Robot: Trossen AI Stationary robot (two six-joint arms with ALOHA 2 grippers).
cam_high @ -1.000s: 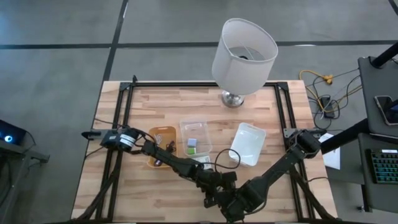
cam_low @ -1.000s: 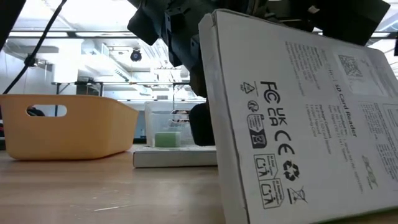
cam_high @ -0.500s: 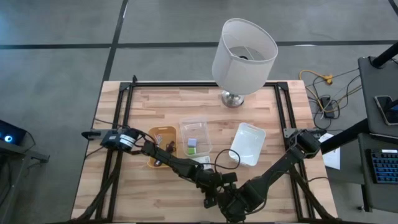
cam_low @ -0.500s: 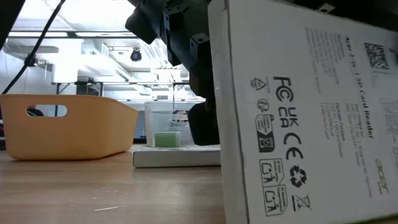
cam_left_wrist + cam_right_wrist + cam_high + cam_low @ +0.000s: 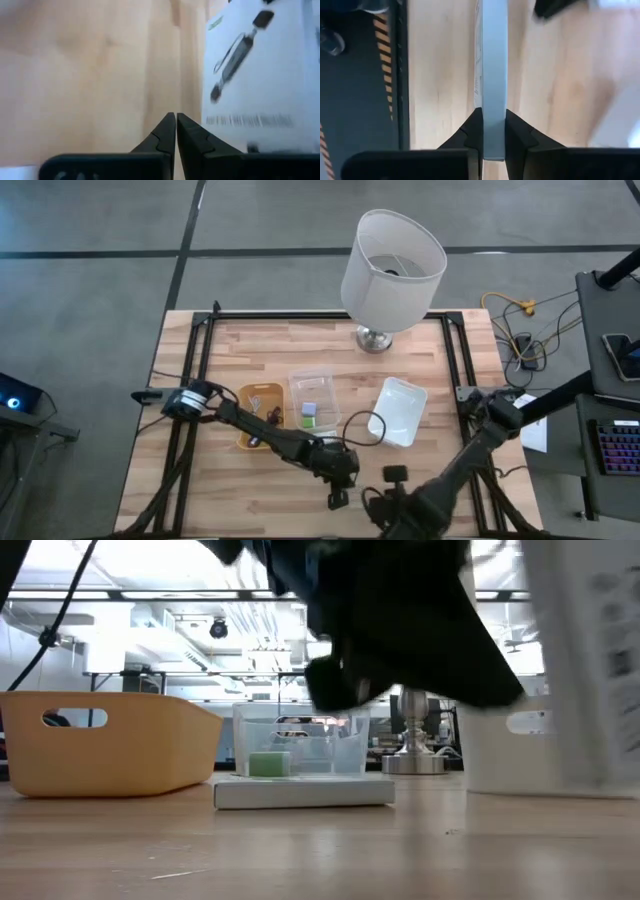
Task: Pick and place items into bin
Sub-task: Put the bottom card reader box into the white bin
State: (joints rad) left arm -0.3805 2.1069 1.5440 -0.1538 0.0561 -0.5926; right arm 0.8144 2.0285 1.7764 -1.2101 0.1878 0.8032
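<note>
No text is legible. The white card [image 5: 257, 75] bears a printed line beneath its gadget picture — too blurred to read — and the box face [image 5: 590, 660] shows only smeared marks.

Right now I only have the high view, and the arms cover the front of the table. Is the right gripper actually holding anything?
Observer: Yes. Its wrist view shows the right gripper shut on the thin edge of a white box.
Operator: And the left one?
Observer: The left gripper is shut with nothing between its fingers, over bare wood.
Operator: Is there another box on the table?
Observer: The low view shows a second flat white box lying in front of the clear container.
</note>
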